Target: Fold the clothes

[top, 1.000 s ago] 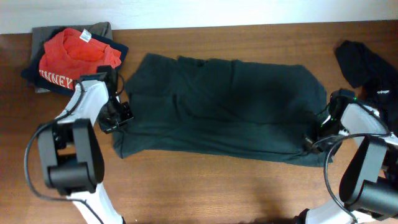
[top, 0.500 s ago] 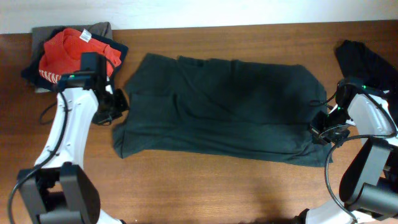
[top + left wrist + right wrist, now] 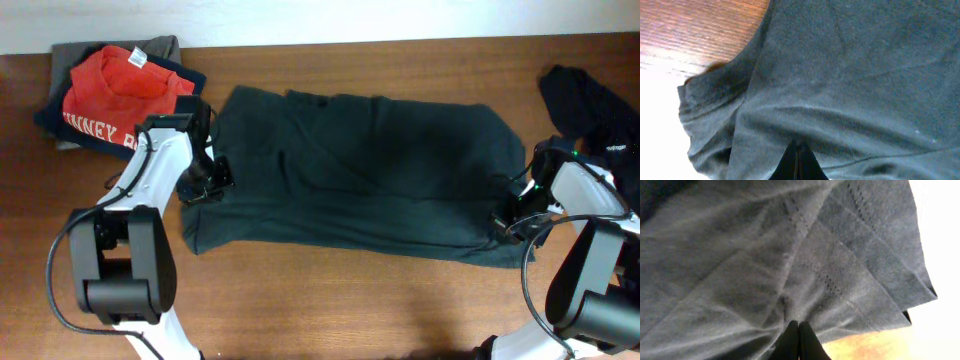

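A large dark charcoal T-shirt [image 3: 360, 170], one of the clothes, lies spread flat across the middle of the table. My left gripper [image 3: 207, 182] sits at its left edge, near the sleeve. In the left wrist view the left gripper [image 3: 797, 150] is shut, with its tips just above the fabric [image 3: 850, 75]. My right gripper [image 3: 503, 222] is at the shirt's lower right corner. It is also shut [image 3: 798, 327], with its tips against layered, stitched hems [image 3: 840, 265] that pucker around them. I see no fabric lifted by either gripper.
A folded pile topped by a red garment [image 3: 115, 85] sits at the back left, close behind my left arm. A crumpled black garment [image 3: 585, 100] lies at the back right. Bare wooden table [image 3: 330, 300] runs along the front.
My left gripper shifted slightly right at the shirt's left edge. The right gripper stayed in place at the right edge. The shirt's outline stayed the same.
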Robot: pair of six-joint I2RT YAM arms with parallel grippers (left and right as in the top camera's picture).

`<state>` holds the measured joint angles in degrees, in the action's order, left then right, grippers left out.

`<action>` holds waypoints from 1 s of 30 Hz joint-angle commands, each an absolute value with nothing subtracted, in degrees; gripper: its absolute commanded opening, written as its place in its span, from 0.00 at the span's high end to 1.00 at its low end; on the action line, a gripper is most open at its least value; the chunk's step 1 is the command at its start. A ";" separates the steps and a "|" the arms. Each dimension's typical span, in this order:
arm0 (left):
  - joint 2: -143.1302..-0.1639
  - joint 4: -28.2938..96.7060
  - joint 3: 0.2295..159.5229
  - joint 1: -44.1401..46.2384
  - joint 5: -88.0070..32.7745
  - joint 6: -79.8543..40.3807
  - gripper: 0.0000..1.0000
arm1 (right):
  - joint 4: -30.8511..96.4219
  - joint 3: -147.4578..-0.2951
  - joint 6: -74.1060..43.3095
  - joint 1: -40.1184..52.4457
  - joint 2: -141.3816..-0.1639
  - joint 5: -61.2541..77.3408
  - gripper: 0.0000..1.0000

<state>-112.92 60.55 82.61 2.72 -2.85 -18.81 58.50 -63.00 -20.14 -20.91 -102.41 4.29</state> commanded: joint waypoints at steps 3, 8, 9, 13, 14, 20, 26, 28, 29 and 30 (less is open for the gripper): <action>-115.46 59.44 82.54 2.52 -3.68 -17.02 0.99 | 57.43 -60.90 -23.81 -21.10 -102.37 1.17 0.96; -118.15 59.13 82.52 2.52 -3.66 -17.04 0.99 | 58.98 -60.77 -27.86 -22.28 -102.37 -2.26 0.96; -118.39 58.98 82.50 2.52 -3.66 -17.04 0.99 | 59.16 -60.77 -27.99 -22.96 -102.37 -2.20 0.96; -118.63 58.50 82.50 2.50 -3.66 -17.04 0.99 | 59.64 -60.77 -27.97 -26.13 -102.37 -2.22 0.96; -118.63 58.30 82.50 2.46 -3.66 -17.04 0.99 | 59.75 -60.77 -27.94 -27.24 -102.37 -2.22 0.96; -118.80 57.52 82.50 2.48 -3.64 -17.04 0.99 | 59.75 -60.75 -26.96 -32.32 -102.37 -2.24 0.96; -119.15 57.52 82.50 2.48 -2.22 -17.04 0.99 | 59.75 -60.75 -26.92 -35.44 -102.37 -1.96 0.96; -119.15 57.52 82.50 2.48 -1.23 -17.04 0.99 | 59.77 -60.82 -27.33 -36.91 -102.19 -0.64 0.96; -119.15 57.52 82.50 2.46 -1.23 -17.04 0.99 | 59.75 -60.99 -27.24 -37.41 -101.97 1.17 0.96; -119.15 57.45 82.50 2.48 -1.23 -17.04 0.99 | 59.68 -61.19 -26.50 -37.85 -101.67 3.05 0.96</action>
<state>-117.97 57.60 82.61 2.72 -2.44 -17.91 59.59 -61.17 -26.76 -36.03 -102.41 -0.54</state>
